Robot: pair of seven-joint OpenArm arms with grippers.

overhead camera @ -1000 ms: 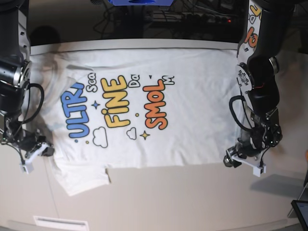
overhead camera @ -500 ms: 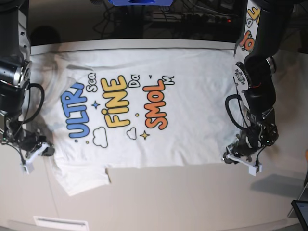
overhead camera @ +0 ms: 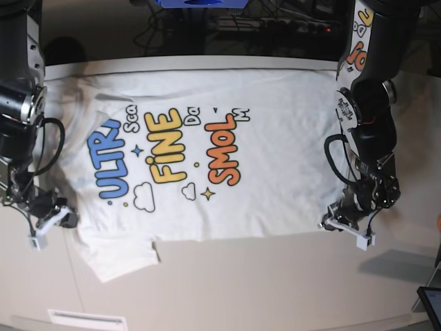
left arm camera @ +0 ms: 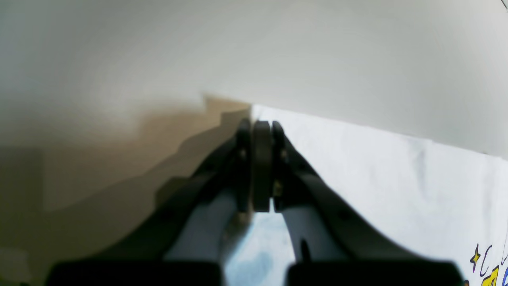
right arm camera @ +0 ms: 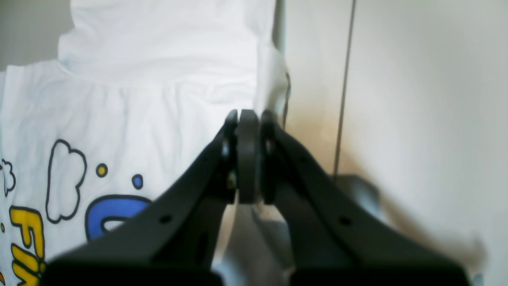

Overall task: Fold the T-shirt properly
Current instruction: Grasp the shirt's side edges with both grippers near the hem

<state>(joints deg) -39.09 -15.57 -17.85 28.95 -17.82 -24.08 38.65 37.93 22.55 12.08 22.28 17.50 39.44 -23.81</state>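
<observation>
The white T-shirt (overhead camera: 289, 165) lies flat on the table with its colourful print up; its neck end is toward the left of the base view and its hem toward the right. My left gripper (overhead camera: 336, 224) is down at the near hem corner. In the left wrist view the left gripper (left arm camera: 261, 125) is shut, pinching that corner of the T-shirt (left arm camera: 377, 171). My right gripper (overhead camera: 60, 215) sits at the shirt's near shoulder edge by the sleeve. The right wrist view shows the right gripper (right arm camera: 247, 115) shut on the edge of the T-shirt (right arm camera: 158, 99).
The beige table (overhead camera: 275, 289) runs bare in front of the shirt. A thin seam (right arm camera: 344, 79) crosses the tabletop beside the right gripper. Dark cables (overhead camera: 275, 27) lie beyond the far edge. A tablet corner (overhead camera: 431, 298) shows at the bottom right and a white strip (overhead camera: 86, 319) at the bottom left.
My left gripper has gone from open to shut at the hem corner, shifting slightly toward the shirt. The right gripper and the shirt have stayed put.
</observation>
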